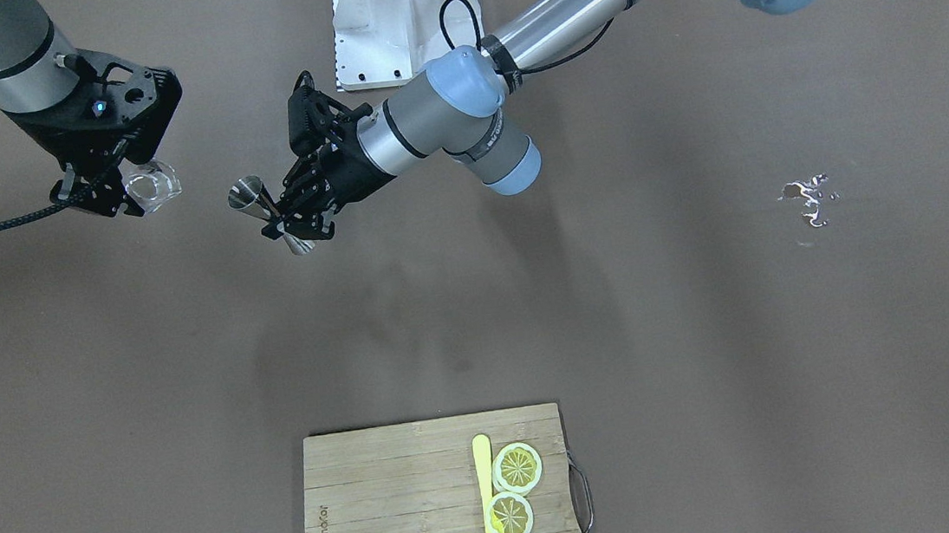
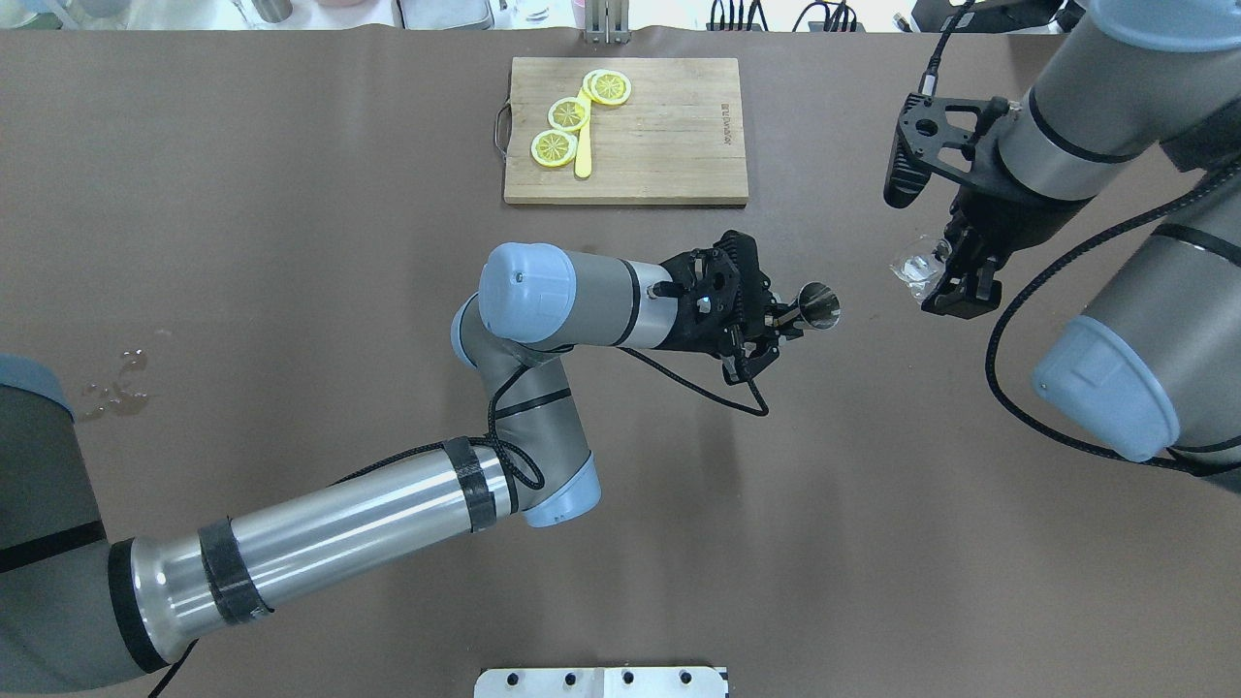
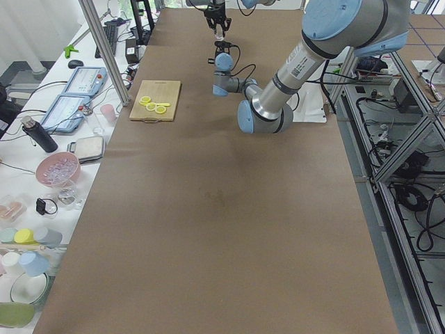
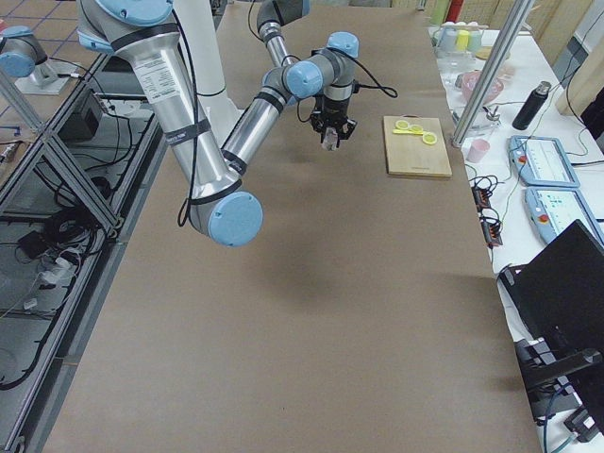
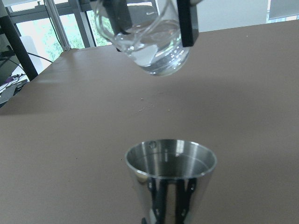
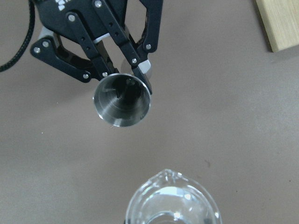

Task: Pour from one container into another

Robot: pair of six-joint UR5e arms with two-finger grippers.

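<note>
1. Nearest the robot's side, close to the left edge of the brown desk (image 2: 291, 242): small wet spill (image 2: 111, 388), a few shiny blotches, well apart from everything else.
2. Next out, about mid-desk: left gripper (image 2: 776, 325), reaching over towards the right half, fingers pinched on the narrow waist of a steel double-cone jigger (image 2: 819, 305).
3. Jigger off the desk surface, tilted, open mouth turned towards the right arm's side. Shiny inside in the right wrist view; liquid in it or not, cannot tell.
4. Slightly farther out, towards the right edge: right gripper (image 2: 955, 281), pointing down, fingers clamped on the sides of a clear glass spouted pitcher (image 2: 913, 267).
5. Pitcher held in the air, off the desk, near the jigger's mouth but not touching it, a clear gap between. In the left wrist view above and beyond the jigger's rim, tilted. Spout lip facing the jigger in the right wrist view. Contents hard to tell, something clear at the bottom.
6. Farthest, flush along the far edge, about midway: wooden cutting board (image 2: 669, 145) with a metal handle on its left end.
7. On the board's left half: three lemon slices (image 2: 555, 147) in a slanted row, yellow flat stick (image 2: 583, 145) lying among them, touching them.
</note>
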